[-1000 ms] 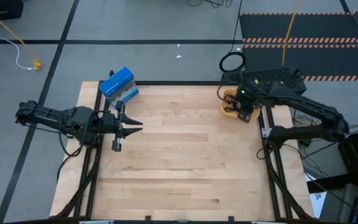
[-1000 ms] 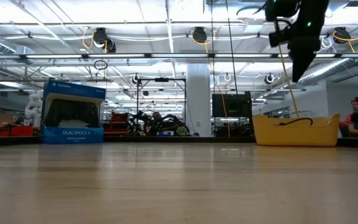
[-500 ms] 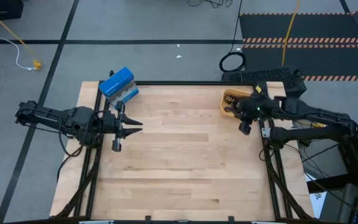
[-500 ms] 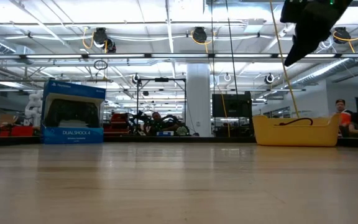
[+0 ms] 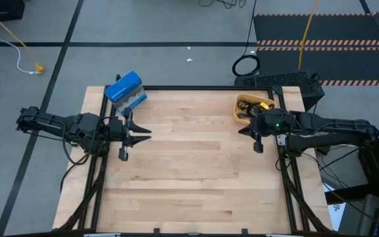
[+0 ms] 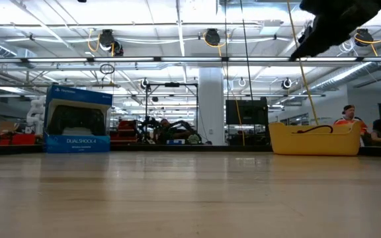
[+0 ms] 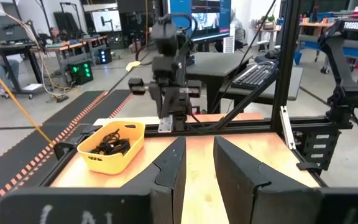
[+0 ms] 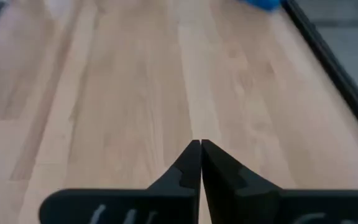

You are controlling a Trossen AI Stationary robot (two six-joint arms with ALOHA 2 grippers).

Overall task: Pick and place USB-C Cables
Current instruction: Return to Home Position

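USB-C Cables in yellow bin at table corner; right gripper beside it, closed empty; left gripper parted, empty

Cables lie in the bin (far right corner of the table); box at far left.

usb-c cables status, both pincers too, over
Left pincer open, idle at table's left edge. Right pincer shut, empty, above table near yellow bin. USB-C cables coiled inside bin. Nothing in the way.
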